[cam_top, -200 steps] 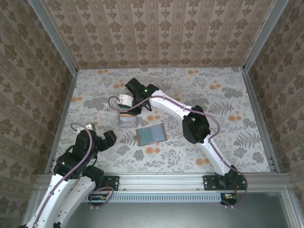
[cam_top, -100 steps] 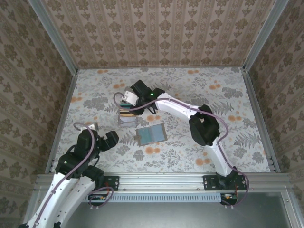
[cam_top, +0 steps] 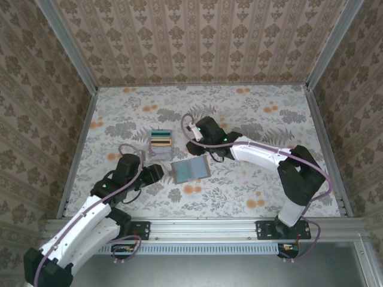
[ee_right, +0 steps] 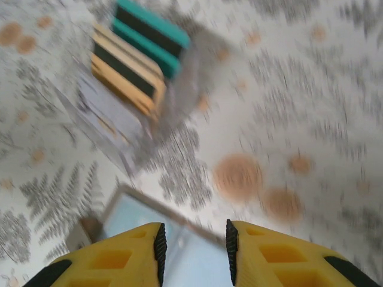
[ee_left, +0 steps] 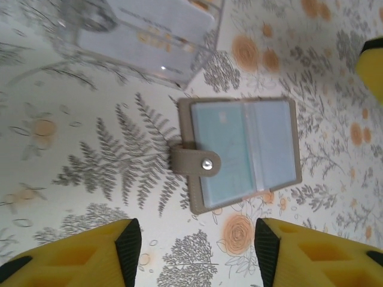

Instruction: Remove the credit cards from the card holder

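Top external: fixed high, behind the arm bases, facing forward and down. Whole desk (cam_top: 257,113) in frame, seen from far.

Left wrist: low over the desk, looking almost straight down past its own left hand (ee_left: 197,242). Card holder (ee_left: 242,152) mid-frame, near.

Right wrist: close, tilted, blurred, looking out over the right hand (ee_right: 194,239).

All three views share the card holder. Both wrist views also catch the clear box (ee_left: 149,36) beside it.

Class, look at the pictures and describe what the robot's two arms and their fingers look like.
Both the left arm and right arm have smooth white links between bulky black joints. A thin purplish-grey cable loops along each. The fingers are blocky yellow with black inner pads.
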Motion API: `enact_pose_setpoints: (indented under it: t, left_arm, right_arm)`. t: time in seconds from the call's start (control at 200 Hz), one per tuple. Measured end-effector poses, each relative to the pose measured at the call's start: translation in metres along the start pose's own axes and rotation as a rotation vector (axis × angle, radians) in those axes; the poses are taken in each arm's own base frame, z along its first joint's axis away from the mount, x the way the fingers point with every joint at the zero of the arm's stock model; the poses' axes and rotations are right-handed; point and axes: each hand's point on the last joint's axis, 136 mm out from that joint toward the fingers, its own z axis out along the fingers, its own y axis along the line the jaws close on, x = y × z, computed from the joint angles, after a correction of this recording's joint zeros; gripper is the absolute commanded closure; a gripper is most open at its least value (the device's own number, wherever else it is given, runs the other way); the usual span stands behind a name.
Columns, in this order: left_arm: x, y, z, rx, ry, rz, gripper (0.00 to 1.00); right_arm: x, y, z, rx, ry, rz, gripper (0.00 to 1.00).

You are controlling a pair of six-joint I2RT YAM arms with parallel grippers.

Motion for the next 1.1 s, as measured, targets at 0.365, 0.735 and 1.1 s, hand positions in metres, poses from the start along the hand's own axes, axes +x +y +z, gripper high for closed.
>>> enact_pose_setpoints:
  t: [0.365, 0.735, 1.1]
  left_arm:
    - [0.025, -0.013, 0.052, -0.032, 0.128, 0.06, 0.6]
    - [0.029, -0.01, 0.08, -0.065, 0.169, 0.053, 0.65]
    - [0.036, -0.009, 0.093, -0.061, 0.208, 0.049, 0.73]
  right_arm:
    - [0.116, -0.038, 0.009, 0.094, 0.168, 0.291, 0.66]
    - [0.106, -0.032, 0.013, 0.047, 0.107, 0.39, 0.71]
    - [0.116, -0.024, 0.015, 0.026, 0.122, 0.41, 0.75]
